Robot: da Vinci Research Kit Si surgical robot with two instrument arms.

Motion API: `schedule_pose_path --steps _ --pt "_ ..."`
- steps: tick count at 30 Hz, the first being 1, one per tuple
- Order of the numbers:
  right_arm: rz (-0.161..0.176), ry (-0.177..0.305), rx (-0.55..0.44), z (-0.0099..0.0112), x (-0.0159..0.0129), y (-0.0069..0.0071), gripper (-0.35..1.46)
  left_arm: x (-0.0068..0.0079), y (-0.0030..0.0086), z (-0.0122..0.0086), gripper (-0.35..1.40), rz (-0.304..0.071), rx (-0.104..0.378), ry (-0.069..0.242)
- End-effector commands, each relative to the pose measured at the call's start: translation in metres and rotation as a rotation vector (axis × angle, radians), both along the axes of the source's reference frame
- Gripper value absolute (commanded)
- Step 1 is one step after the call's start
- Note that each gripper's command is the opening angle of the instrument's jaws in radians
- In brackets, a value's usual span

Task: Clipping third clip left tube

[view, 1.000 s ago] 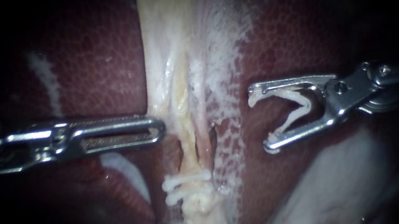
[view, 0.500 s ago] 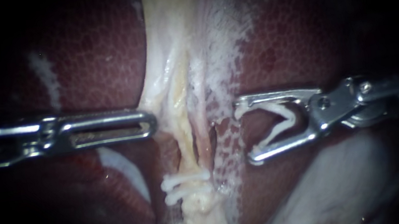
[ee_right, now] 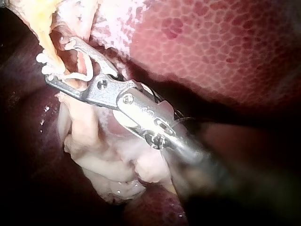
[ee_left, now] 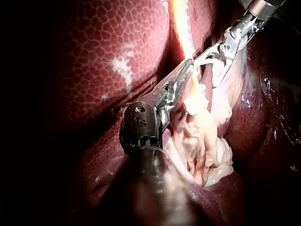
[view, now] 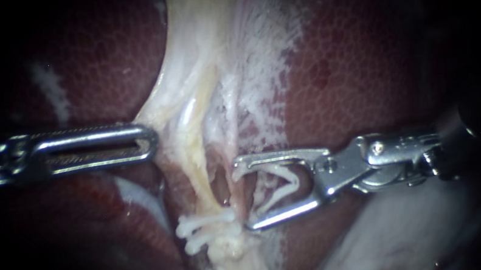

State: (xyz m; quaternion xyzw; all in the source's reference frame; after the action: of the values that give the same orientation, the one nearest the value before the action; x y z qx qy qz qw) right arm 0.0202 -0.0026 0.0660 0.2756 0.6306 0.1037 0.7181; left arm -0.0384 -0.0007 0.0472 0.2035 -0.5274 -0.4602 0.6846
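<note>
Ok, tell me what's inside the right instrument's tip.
An open white clip, held in the right instrument. Pale tissue shows through its opening; what lies deeper is covered.

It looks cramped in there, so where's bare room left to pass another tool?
Free: bare liver above the left instrument or right instrument. Crowded: the middle; left grips pale tissue, right holds an open clip just above two set clips.

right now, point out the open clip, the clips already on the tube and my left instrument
open clip (view: 279, 195): endoscope view, on its lower leg.
clips on the tube (view: 205, 223): endoscope view, on the upper clip.
left instrument (view: 150, 141): endoscope view, at its jaw tips, shut on pale tissue (view: 179, 109).
</note>
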Motion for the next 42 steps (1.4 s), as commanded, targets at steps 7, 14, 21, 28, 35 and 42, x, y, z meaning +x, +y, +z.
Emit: schedule_pose_path --steps 7,14,21,28,35,42 --pt "-0.015 0.008 0.018 0.0002 0.0022 -0.0003 0.6 0.0001 0.0 0.0 -0.35 0.001 -0.001 0.001" --pt "-0.03 0.018 0.027 -0.0002 0.0038 -0.0006 0.6 0.0001 0.0 0.0 -0.35 0.0 -0.001 0.001" --pt "-0.061 0.036 0.043 -0.0006 0.0049 -0.0009 0.6 0.0001 0.0 0.0 -0.35 0.001 -0.001 0.001" --pt "-0.106 0.057 0.086 -0.0019 0.0049 -0.0018 0.57 0.0002 0.0 0.0002 -0.35 0.002 -0.001 0.0" --pt "-0.125 0.07 0.093 -0.0021 0.0054 -0.0015 0.55 0.0002 0.0 0.0002 -0.35 0.002 -0.001 0.0" --pt "-0.121 0.07 0.104 -0.0023 0.0058 0.0006 0.53 0.0002 0.0 0.0002 -0.35 0.002 -0.001 0.0"
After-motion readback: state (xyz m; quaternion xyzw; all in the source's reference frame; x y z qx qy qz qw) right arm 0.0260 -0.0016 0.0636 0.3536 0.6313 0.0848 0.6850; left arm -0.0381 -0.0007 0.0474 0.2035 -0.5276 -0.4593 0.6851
